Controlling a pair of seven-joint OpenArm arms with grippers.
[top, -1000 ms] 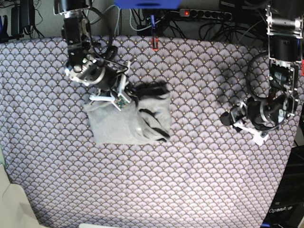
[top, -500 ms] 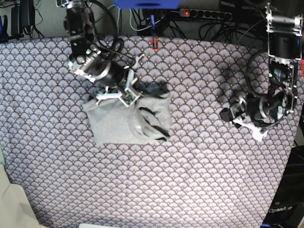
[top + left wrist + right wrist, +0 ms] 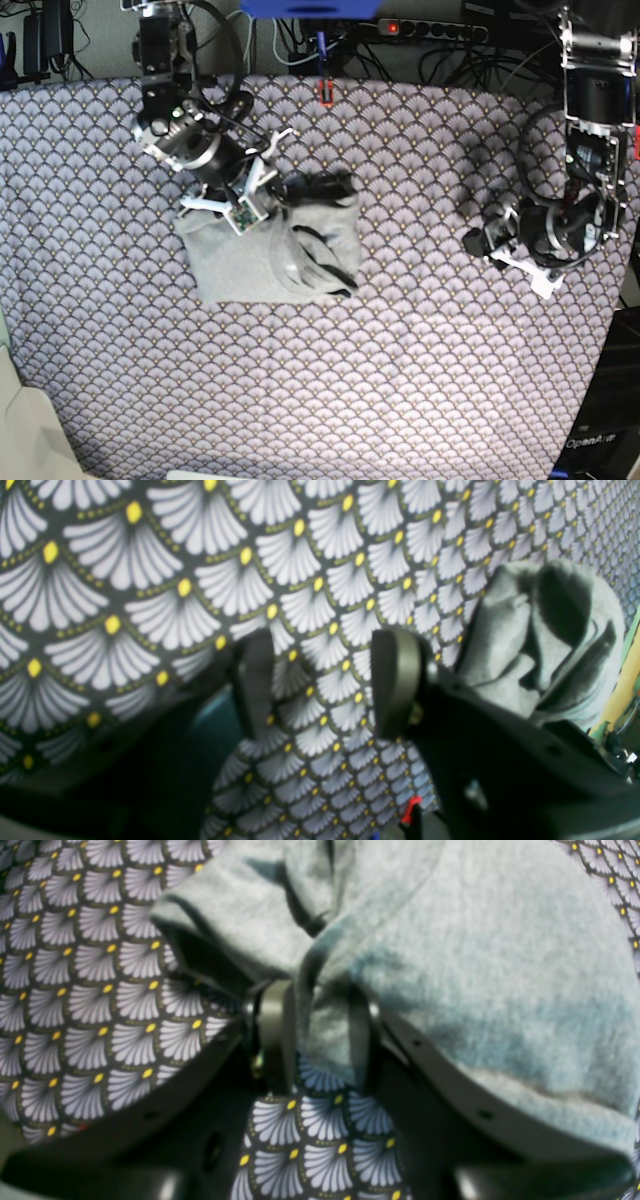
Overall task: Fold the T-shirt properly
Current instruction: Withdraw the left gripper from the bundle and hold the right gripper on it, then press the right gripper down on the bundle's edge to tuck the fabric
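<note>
Most of what shows is the tabletop, covered by a purple-grey cloth printed with fan scales [image 3: 420, 350], and on its far left part, as the base view has it, lies the plain light grey knit cotton T-shirt [image 3: 240, 255], already gathered into a compact, roughly square bundle with darker inner folds showing along its right side. The bundle's left half looks smooth, while its right edge and top right corner are bunched, so the step in hand reads as letting go of a fold just laid and tidying it. To do that well, the right arm should lift straight up and away from the top edge, so that no fabric drags with it and the layer beneath stays put; any later pressing or straightening belongs on the rumpled right side. The right gripper [image 3: 315, 1035] sits at the bundle's top edge with its jaws parted a little and a ridge of grey fabric between them; whether it is pinching that ridge or has let it go I cannot tell. The left gripper [image 3: 325, 680] is well apart from the shirt, low over the bare patterned cloth on the right of the base view, its jaws partly open and holding nothing.
</note>
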